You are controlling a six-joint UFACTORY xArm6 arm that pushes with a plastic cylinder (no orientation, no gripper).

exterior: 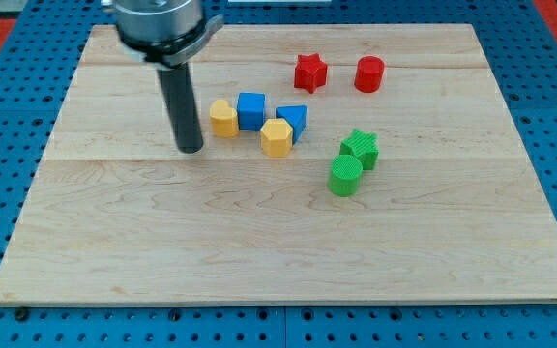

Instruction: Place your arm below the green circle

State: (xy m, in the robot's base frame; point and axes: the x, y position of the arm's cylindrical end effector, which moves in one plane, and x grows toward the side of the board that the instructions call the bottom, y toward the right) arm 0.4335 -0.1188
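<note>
The green circle (345,176) is a short green cylinder right of the board's middle, touching the green star (361,147) just above and to its right. My tip (190,149) rests on the board far to the view's left of the green circle and slightly higher in the view. The tip is just left of the yellow heart-like block (223,118), with a small gap between them.
A blue cube (251,109), a blue triangle (293,120) and a yellow hexagon (277,137) cluster right of the tip. A red star (309,72) and a red cylinder (368,73) sit near the top. The wooden board (259,251) lies on a blue pegboard.
</note>
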